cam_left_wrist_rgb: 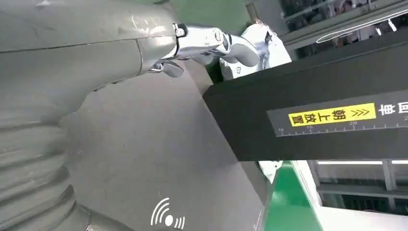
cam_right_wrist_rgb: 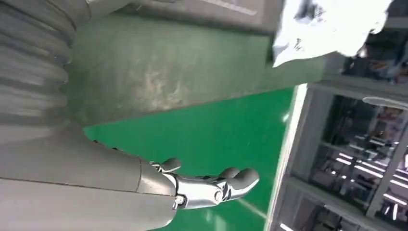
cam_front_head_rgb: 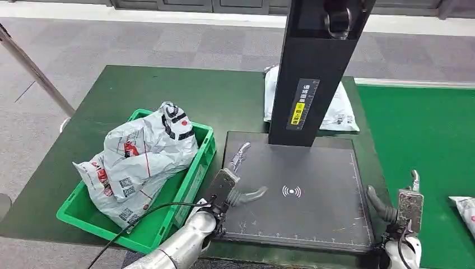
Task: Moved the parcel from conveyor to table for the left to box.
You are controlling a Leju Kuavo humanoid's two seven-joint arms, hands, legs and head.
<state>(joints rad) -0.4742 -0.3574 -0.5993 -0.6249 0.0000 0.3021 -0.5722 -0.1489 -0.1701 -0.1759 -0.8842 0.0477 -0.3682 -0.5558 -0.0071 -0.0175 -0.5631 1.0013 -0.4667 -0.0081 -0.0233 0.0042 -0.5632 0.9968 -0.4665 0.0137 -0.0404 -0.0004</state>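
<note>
We see our left hand (cam_front_head_rgb: 234, 180), fingers spread and holding nothing, hovering over the near left edge of a dark scanner plate (cam_front_head_rgb: 313, 218) on the green surface (cam_front_head_rgb: 140, 89). Our right hand (cam_front_head_rgb: 404, 204), also spread and empty, sits just off the plate's near right corner, beside the bright green conveyor (cam_front_head_rgb: 425, 140). One white parcel (cam_front_head_rgb: 341, 112) lies on the surface behind the black scanner post (cam_front_head_rgb: 313, 73). Another parcel (cam_front_head_rgb: 466, 208) lies at the conveyor's right edge. Left of the plate, a green box (cam_front_head_rgb: 193, 179) holds grey mail bags (cam_front_head_rgb: 137, 162), its rim near our left hand.
</note>
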